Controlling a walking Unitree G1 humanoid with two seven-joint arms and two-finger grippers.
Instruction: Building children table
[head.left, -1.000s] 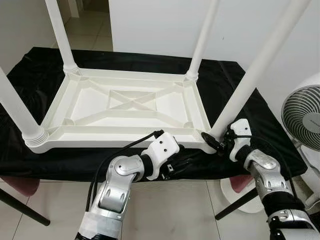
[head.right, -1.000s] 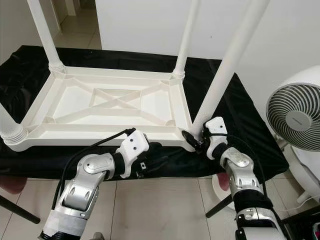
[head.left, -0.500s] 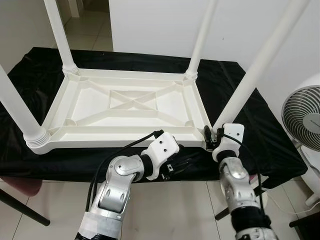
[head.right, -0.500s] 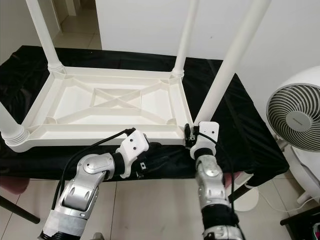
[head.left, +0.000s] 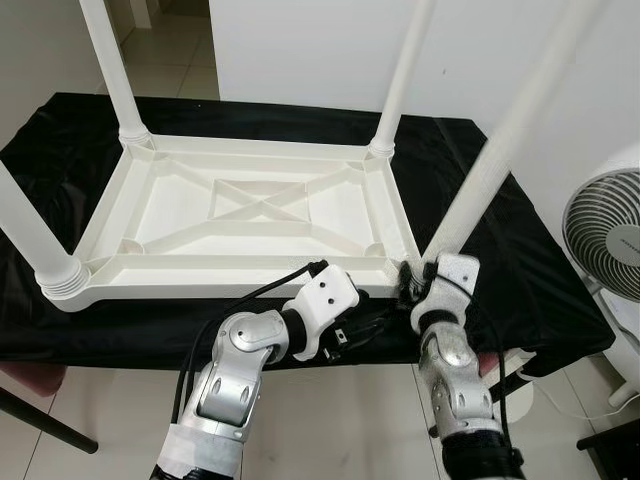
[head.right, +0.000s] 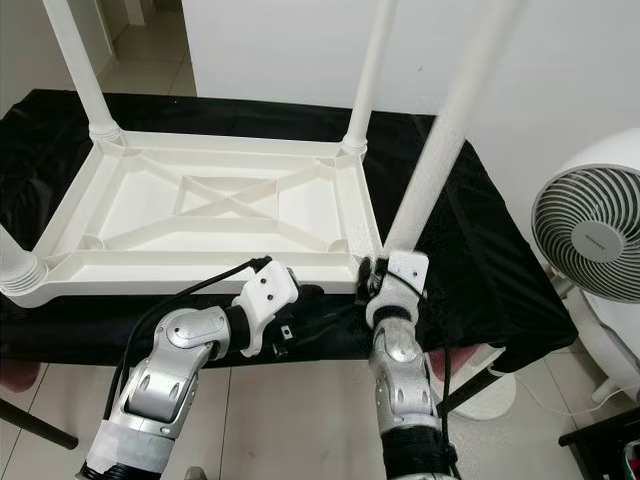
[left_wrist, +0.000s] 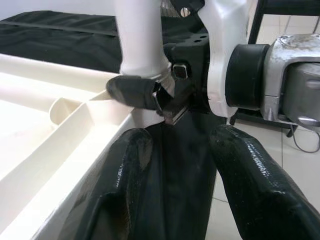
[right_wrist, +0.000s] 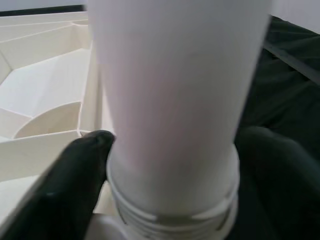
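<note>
A white plastic children's table (head.left: 240, 265) lies upside down on a black cloth (head.left: 530, 270), with its legs pointing up. My right gripper (head.left: 418, 282) is at the near right corner, shut around the base of the near right leg (head.left: 500, 150), which looks blurred. In the right wrist view the leg (right_wrist: 175, 90) fills the space between the black fingers (right_wrist: 75, 175). My left gripper (head.left: 365, 325) hangs just below the table's near edge, open, with its fingers (left_wrist: 125, 175) pointing at that same corner and nothing between them.
Three other white legs stand at the far left (head.left: 105, 65), far right (head.left: 400, 80) and near left (head.left: 30, 235) corners. A white fan (head.left: 605, 235) stands to the right of the table. A dark furniture leg (head.left: 40, 420) crosses the tiled floor at lower left.
My right arm has swung from the right side to in front of the corner, its gripper staying at the leg's base. The leg now appears blurred. The left arm has not moved.
</note>
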